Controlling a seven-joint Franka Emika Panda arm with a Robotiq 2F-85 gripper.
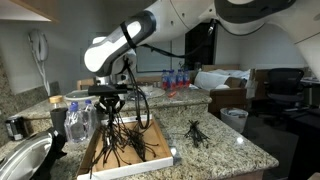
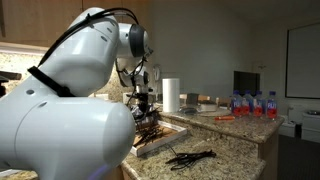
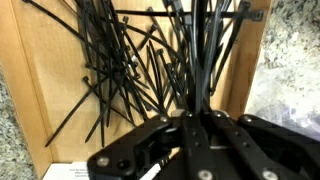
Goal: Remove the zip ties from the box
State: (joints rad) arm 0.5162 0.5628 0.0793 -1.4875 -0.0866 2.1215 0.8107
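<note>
The box (image 1: 150, 150) is a shallow tray with a brown bottom and low white sides, lying on the granite counter; it also shows in an exterior view (image 2: 163, 141). My gripper (image 1: 108, 98) hangs over the box, shut on a bunch of black zip ties (image 1: 117, 132) that dangle down into it. In the wrist view the gripper (image 3: 188, 112) pinches several zip ties (image 3: 200, 55), while many loose ones (image 3: 115, 75) lie spread on the box bottom (image 3: 55, 100). A smaller pile of zip ties (image 1: 195, 132) lies on the counter beside the box, also seen in an exterior view (image 2: 190, 157).
A clear plastic container (image 1: 78, 120) stands by the box's far side, with a round metal lid (image 1: 20, 160) beyond it. A paper towel roll (image 2: 171, 95) stands behind the box. Water bottles (image 2: 250, 104) sit on the far counter. The counter edge (image 1: 240, 165) is close to the loose pile.
</note>
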